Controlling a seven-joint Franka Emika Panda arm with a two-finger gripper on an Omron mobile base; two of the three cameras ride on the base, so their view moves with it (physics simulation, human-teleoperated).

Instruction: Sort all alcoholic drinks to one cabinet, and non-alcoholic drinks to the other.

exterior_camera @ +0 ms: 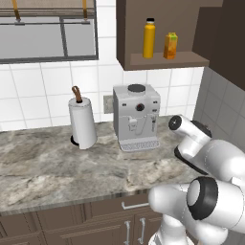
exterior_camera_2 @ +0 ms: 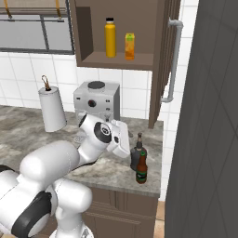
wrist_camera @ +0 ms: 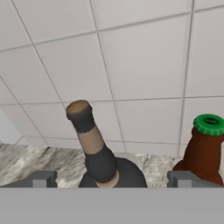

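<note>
Marble counter (exterior_camera: 57,167), white tiled wall (wrist_camera: 131,65)

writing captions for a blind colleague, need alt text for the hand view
Close view along the open gripper: the squat black bottle with a cork-topped neck stands between the jaws, with the brown beer bottle and its green cap at right. Behind them are a white tiled wall and a strip of marble counter.
</note>
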